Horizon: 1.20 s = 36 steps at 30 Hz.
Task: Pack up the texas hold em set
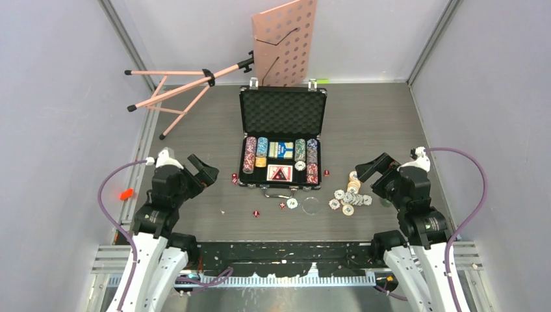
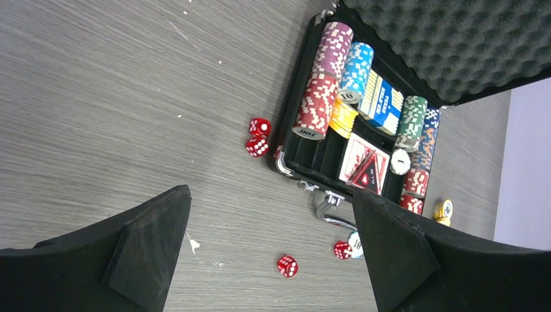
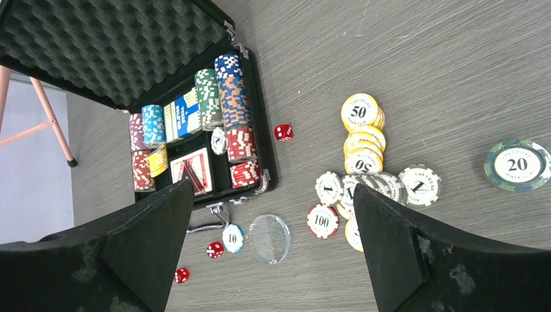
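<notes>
The left gripper hovers low over the left side of the table, elbow folded, wrist angled inward, jaws spread wide and empty. Red dice lie scattered before the open briefcase at mid-table, which holds chip rows and card decks. Loose chips cluster near its right front corner, close to the right gripper, which is likewise released and turned inward.

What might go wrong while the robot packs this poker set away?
1. The dice are tiny and scattered round the case; a pinch may flick one away.
2. The loose chips lie flat and overlapping, so they may slide or scatter instead of lifting.
3. The clear disc lies flat and is see-through, so it is probably hard to grip.
</notes>
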Tool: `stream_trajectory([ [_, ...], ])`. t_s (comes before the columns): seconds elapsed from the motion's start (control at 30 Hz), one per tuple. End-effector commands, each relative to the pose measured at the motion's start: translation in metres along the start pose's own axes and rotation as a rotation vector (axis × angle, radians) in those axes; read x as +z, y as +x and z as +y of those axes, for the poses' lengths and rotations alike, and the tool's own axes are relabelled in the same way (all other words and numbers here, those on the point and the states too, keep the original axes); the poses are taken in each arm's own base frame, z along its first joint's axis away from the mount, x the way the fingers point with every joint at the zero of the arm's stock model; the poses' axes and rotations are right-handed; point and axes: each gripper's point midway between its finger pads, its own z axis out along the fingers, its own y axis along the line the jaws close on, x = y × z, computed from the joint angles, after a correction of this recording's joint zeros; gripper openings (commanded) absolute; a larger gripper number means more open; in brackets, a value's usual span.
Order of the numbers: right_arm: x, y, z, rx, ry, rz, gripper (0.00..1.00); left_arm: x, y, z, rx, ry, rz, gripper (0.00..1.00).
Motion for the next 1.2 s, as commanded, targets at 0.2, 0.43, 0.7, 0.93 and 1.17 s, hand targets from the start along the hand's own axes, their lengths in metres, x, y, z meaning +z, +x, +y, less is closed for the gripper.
stream_trajectory([
  [0.2,-0.010,-0.015,0.004,0.018,0.000,-0.060,1.00,-0.005,0.004,-0.015,0.072,0.141,-0.025,1.00],
  [0.43,-0.004,-0.006,0.002,0.020,0.005,-0.019,0.99,0.011,0.026,-0.023,0.132,0.227,0.080,0.97],
  [0.7,0.013,0.014,0.012,-0.004,-0.023,0.122,0.97,0.040,0.041,-0.019,0.231,0.155,0.183,0.89],
  [0.93,0.027,0.022,0.023,-0.006,-0.069,0.184,0.94,0.055,0.054,-0.027,0.498,0.121,0.153,0.75],
  [1.17,0.031,0.017,0.037,-0.009,-0.137,0.170,0.94,0.079,0.052,-0.033,0.590,0.156,0.109,0.69],
])
